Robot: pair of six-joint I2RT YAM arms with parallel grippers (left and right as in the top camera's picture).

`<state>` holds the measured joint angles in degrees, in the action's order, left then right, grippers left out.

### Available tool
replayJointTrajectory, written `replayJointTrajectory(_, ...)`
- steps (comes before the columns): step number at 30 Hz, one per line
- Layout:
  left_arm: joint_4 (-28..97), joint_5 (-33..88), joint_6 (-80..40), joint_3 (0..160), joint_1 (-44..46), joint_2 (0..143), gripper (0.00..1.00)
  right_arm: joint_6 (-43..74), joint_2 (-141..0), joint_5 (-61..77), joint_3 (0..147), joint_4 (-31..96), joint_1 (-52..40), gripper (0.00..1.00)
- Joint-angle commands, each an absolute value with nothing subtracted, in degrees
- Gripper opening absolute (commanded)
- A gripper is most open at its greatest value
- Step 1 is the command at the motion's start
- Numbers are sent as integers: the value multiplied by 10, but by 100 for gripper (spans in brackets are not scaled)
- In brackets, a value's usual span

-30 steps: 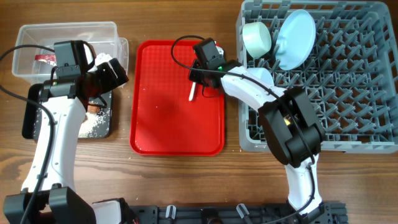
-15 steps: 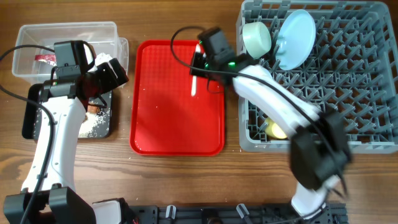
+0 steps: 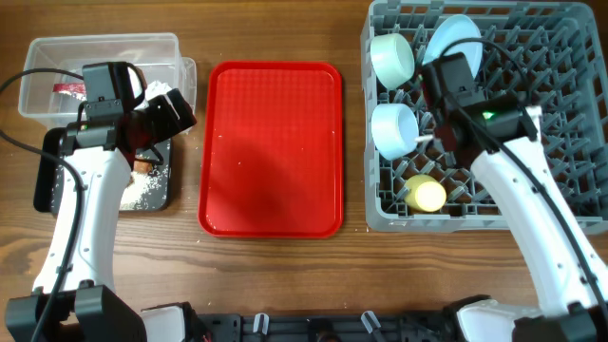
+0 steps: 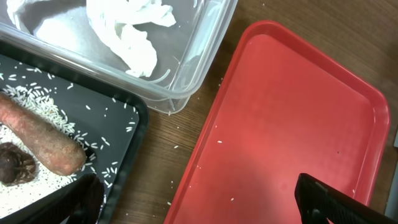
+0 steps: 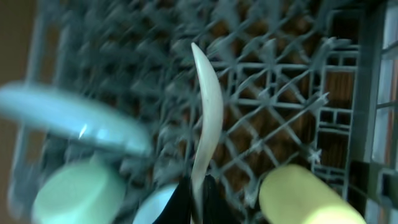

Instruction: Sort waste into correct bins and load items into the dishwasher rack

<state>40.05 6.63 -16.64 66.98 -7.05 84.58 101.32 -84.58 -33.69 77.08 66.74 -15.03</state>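
R fingers (image 5: 210, 202): clamped on white spoon (image 5: 206, 106), held over rack (image 3: 541, 152). Nearby in rack: pegs, yellow cup (image 3: 425, 194), lt-blue bowl (image 3: 394, 130), green bowl (image 3: 391, 59), plate (image 3: 454, 40). L fingers (image 4: 333, 198): spread wide, empty, over the gap between black tray (image 4: 134, 124) and red tray (image 3: 271, 142) on bench (image 3: 285, 275).

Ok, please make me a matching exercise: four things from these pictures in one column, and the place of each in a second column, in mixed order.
Things:
1. spoon
2. carrot stick
3. paper
4. yellow cup

Places:
A. in the clear tub
B. lying in the rack
C. held in the right gripper
D. in the black tray

Pairs: 1-C, 2-D, 3-A, 4-B.
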Motion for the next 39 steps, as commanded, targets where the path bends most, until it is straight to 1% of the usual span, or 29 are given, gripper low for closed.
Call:
replayJointTrajectory(1,399,61,-170,671,-73,848,100,1071,-868,-344,711,636,-113,5)
replayJointTrajectory(3,399,61,-170,671,-73,848,100,1068,-871,-322,677,608,-90,11)
replayJointTrajectory(4,399,61,-170,671,-73,848,100,1069,-871,-321,668,600,-90,13)
replayJointTrajectory(9,399,61,-170,671,-73,848,100,1064,-894,-321,652,548,-90,14)
replayJointTrajectory(10,399,61,-170,671,-73,848,100,1053,-894,-321,652,544,-90,15)
replayJointTrajectory(11,399,61,-170,671,-73,848,100,1023,-892,-321,654,536,-90,19)
replayJointTrajectory(13,399,61,-170,671,-73,848,100,909,-864,-314,672,536,-90,34)
replayJointTrajectory(14,399,61,-170,671,-73,848,100,816,-838,-301,684,536,-90,43)
replayJointTrajectory(15,399,61,-170,671,-73,848,100,659,-802,-276,701,533,-90,49)
replayJointTrajectory(16,399,61,-170,671,-73,848,100,514,-770,-241,711,516,-91,49)
replayJointTrajectory(17,399,61,-170,671,-73,848,100,278,-716,-119,714,479,-92,68)
replayJointTrajectory(18,399,61,-170,671,-73,848,100,151,-666,23,714,478,-92,100)
replayJointTrajectory(19,399,61,-170,671,-73,848,100,113,-638,84,714,489,-92,100)
replayJointTrajectory(20,399,61,-170,671,-73,848,100,102,-605,91,714,507,-92,100)
replayJointTrajectory(22,399,61,-170,671,-73,848,100,106,-564,67,714,536,-92,100)
replayJointTrajectory(26,399,61,-170,671,-73,848,100,104,-548,63,714,547,-92,100)
replayJointTrajectory(28,399,61,-170,671,-73,848,100,90,-554,48,712,532,-92,100)
replayJointTrajectory(30,399,61,-170,671,-73,848,100,70,-546,45,681,461,-92,100)
replayJointTrajectory(33,399,61,-170,671,-73,848,100,40,-446,55,515,286,-89,100)
replayJointTrajectory(35,399,61,-170,671,-73,848,100,18,-351,84,387,213,-71,100)
replayJointTrajectory(37,399,61,-170,671,-73,848,100,20,-243,116,275,189,-40,100)
replayJointTrajectory(39,399,61,-170,671,-73,848,100,19,-172,121,216,188,-19,100)
